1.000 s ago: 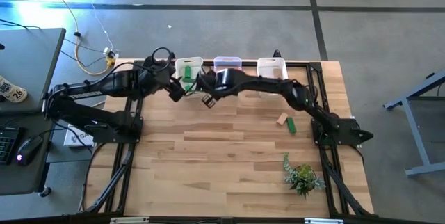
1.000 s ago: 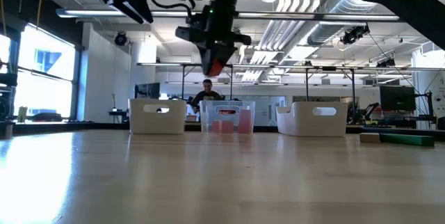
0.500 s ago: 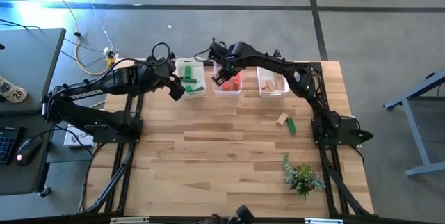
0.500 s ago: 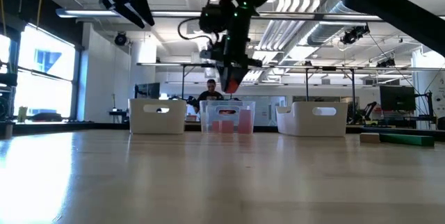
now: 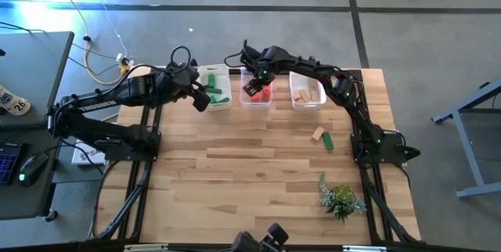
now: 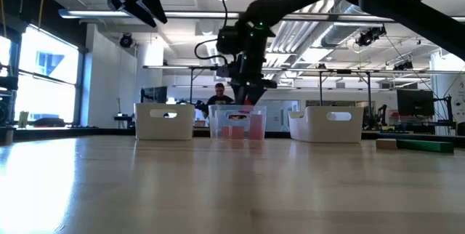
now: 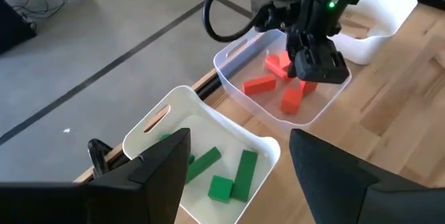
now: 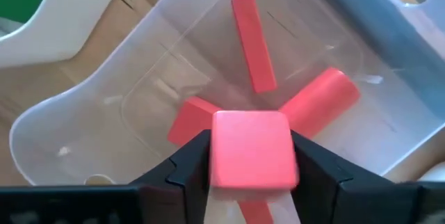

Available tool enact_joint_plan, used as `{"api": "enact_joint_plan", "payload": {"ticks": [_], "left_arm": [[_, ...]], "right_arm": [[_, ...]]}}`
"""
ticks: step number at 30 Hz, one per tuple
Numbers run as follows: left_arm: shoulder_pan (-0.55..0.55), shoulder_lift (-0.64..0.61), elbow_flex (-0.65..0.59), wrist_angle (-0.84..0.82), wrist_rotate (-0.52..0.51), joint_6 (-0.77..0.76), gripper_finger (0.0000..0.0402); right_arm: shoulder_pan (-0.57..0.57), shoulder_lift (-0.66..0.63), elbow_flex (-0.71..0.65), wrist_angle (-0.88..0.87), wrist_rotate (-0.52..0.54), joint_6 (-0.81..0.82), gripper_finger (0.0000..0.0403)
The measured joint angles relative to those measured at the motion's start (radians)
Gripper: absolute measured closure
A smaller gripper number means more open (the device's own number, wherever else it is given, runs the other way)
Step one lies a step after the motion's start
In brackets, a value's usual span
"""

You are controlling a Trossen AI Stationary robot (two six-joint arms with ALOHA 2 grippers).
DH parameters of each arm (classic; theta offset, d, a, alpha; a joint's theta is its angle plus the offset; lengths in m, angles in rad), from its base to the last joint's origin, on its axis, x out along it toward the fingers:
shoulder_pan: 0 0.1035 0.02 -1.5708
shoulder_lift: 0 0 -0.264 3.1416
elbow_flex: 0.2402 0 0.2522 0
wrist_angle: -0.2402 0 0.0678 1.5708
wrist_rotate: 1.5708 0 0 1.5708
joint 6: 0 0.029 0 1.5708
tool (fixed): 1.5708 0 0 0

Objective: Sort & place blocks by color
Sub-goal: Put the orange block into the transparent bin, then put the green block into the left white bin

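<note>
My right gripper (image 5: 254, 88) hangs over the clear bin (image 5: 256, 102) and is shut on a red cube (image 8: 250, 146). Below it in that bin lie several red blocks (image 8: 253, 44). The white bin on its left (image 5: 214, 89) holds green blocks (image 7: 240, 174). The white bin on its right (image 5: 307, 91) holds tan ones. My left gripper (image 7: 240, 182) is open above the green bin's near edge and touches nothing. A tan block (image 5: 317, 133) and a green block (image 5: 328, 140) lie flat on the table to the right. My right gripper pinches the red cube by two opposite side faces (image 8: 217, 156), one finger (image 8: 191, 163) on each. It comes from above, pointing down. The cube is lifted clear, level with the clear bin's rim (image 6: 237, 108) in the low view, above the red blocks inside.
The three bins stand in a row along the table's far edge. A small green leafy plant (image 5: 339, 199) sits near the right near corner. The wood between the bins and the near edge is bare apart from the plant and the two loose blocks.
My right gripper, with the red cube, has moved from just in front of the bins toward the far edge, over the clear bin, and has come down to its rim. The cube has stayed in the fingers throughout.
</note>
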Motion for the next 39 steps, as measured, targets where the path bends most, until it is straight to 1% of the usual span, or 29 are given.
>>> {"api": "enact_joint_plan", "payload": {"ticks": [4, 7, 13, 17, 20, 22, 26, 31, 33, 34, 39], "left_arm": [[0.0, 0.0, 0.0, 0.0, 0.0, 0.0, 0.0167], [0.0, 0.0, 0.0, 0.001, 0.0, 0.0, 0.0167], [0.0, 0.0, 0.0, 0.0, 0.0, 0.0, 0.0167], [0.0, 0.0, 0.0, 0.0, 0.001, 0.0, 0.0167], [0.0, 0.0, 0.0, 0.0, 0.007, -0.001, 0.0167], [0.0, 0.0, 0.0, -0.001, 0.01, 0.0, 0.0167], [0.0, 0.0, 0.0, -0.005, 0.015, 0.0, 0.0167], [0.0, 0.0, 0.0, -0.007, 0.018, 0.0, 0.0167], [0.0, 0.0, 0.0, -0.007, 0.018, 0.0, 0.0167], [0.0, 0.0, 0.0, -0.007, 0.018, 0.0, 0.0167], [0.0, 0.0, 0.0, -0.009, 0.036, 0.0, 0.0167]], "right_arm": [[0.004, 0.0, 0.023, -0.016, 0.013, -0.024, 0.0229], [0.003, 0.0, 0.051, -0.037, 0.009, -0.016, 0.022], [0.003, 0.0, 0.122, -0.09, 0.014, 0.011, 0.0219], [0.017, 0.0, 0.193, -0.144, 0.053, 0.016, 0.0218], [0.041, -0.031, 0.175, -0.147, 0.085, 0.021, 0.0218], [0.058, -0.053, 0.173, -0.17, 0.125, 0.024, 0.0218], [0.103, -0.083, 0.173, -0.232, 0.263, 0.019, 0.0218], [0.158, -0.093, 0.173, -0.386, 0.406, 0.02, 0.0218], [0.18, -0.094, 0.173, -0.439, 0.445, 0.03, 0.0218], [0.19, -0.094, 0.173, -0.438, 0.46, 0.032, 0.0218], [0.236, -0.11, 0.173, -0.433, 0.471, 0.029, 0.0218]]}}
